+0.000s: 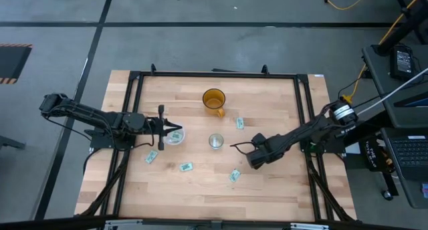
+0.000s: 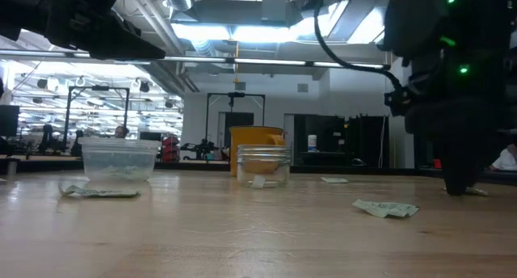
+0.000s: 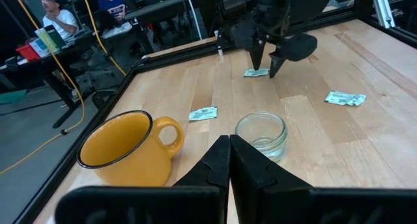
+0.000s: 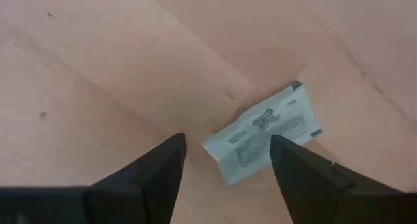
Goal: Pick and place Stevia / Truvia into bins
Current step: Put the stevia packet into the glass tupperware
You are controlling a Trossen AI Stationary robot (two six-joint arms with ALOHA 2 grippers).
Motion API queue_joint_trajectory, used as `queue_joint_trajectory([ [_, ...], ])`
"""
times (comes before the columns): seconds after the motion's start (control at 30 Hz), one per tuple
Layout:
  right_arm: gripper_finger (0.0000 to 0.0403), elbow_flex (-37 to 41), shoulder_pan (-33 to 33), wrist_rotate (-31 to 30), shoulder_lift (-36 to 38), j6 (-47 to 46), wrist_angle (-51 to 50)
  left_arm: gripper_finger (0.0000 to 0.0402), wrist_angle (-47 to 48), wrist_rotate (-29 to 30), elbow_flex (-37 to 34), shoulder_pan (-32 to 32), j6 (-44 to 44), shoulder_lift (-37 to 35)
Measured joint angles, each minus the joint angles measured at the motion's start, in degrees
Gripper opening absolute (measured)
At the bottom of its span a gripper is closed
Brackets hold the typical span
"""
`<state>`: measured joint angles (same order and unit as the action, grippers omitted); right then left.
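Several pale green and white sachets lie flat on the wooden table [image 1: 267,190]: one near the mug [image 1: 239,123] and three toward the near edge [image 1: 152,157] [image 1: 186,166] [image 1: 235,176]. My right gripper [image 4: 225,168] [image 1: 235,146] is open, pointing down, low over another sachet [image 4: 264,134], which lies flat between its fingertips, untouched. My left gripper [image 3: 228,155] [image 1: 175,131] is shut and hovers over the clear shallow cup [image 1: 175,138] [image 2: 119,159]. The small glass cup [image 1: 215,141] [image 3: 260,134] stands at the table's middle.
An amber mug [image 1: 214,101] [image 3: 127,149] with a handle stands toward the far edge, behind the small cup. A black frame [image 1: 134,79] runs around the table top. Bare wood lies along the near edge. People sit at desks [image 3: 55,19] beyond the table.
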<state>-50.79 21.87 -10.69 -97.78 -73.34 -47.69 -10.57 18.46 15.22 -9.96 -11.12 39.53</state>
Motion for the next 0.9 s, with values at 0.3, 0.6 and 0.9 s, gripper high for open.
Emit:
queue_joint_trajectory([
  [0.3, 0.0225, 2.89, -0.28, 0.52, 0.51, -0.92, 3.68, 0.0002, -0.31, -0.02, 0.0, 0.0, -0.08, 0.0],
  [0.6, 0.0128, 2.93, -0.28, 1.15, 0.48, -4.08, 5.18, 0.0003, -0.28, -0.02, 0.0, 0.0, -0.12, 0.0],
  [0.9, 0.001, 2.93, -0.31, 1.09, 0.48, -4.03, 5.1, 0.0003, -0.26, -0.03, 0.0, 0.0, -0.1, 0.0],
])
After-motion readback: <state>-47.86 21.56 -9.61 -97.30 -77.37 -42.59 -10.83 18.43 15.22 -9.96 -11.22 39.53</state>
